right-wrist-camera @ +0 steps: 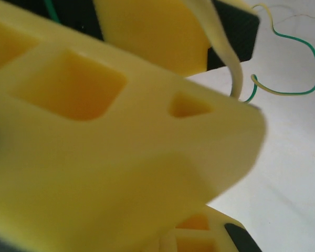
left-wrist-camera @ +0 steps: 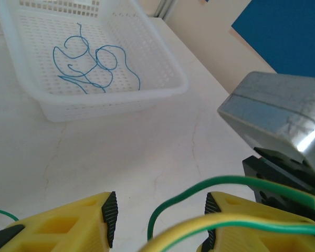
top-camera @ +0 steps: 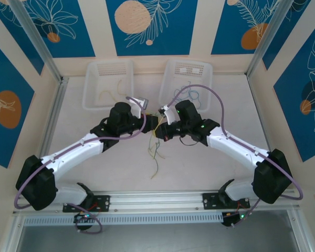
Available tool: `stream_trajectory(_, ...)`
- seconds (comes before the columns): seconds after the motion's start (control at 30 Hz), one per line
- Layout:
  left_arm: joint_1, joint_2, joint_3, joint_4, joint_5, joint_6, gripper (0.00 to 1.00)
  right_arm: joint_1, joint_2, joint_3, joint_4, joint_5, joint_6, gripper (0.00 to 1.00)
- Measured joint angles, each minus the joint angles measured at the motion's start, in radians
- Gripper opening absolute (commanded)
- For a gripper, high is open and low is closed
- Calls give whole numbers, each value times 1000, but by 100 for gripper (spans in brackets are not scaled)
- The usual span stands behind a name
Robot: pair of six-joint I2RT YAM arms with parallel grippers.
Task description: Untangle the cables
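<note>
Yellow finger blurred up close, green cable cut by upper edge

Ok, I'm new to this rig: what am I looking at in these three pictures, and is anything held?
Two robot arms, the left arm and the right arm, are bolted at the near edge of the table. Each ends in a two-finger gripper. One picture looks down from above; the other two come from cameras on the wrists. At the far side stand the right basket with blue cables and the left basket with a yellow cable. A loose tangle lies between the arms. The left gripper is open, and green and yellow cables pass between its fingers unpinched. The right gripper is shut. Those cables run toward it, but any pinch is hidden.
</note>
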Motion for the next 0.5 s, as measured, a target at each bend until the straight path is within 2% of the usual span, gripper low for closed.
stream_trajectory(0.07,0,0,0,4,1,-1,44,7,1,0,2,0,-13,0)
stream_trajectory(0.2,0,0,0,5,0,-3,15,30,1,8,14,0,-42,0)
stream_trajectory(0.33,0,-1,0,6,-11,6,0,42,1,16,9,4,-51,0)
stream_trajectory(0.47,0,-10,-1,3,-20,9,0,40,1,18,6,8,-51,0)
stream_trajectory(0.5,0,-14,-2,3,-21,10,0,40,1,19,5,8,-51,4)
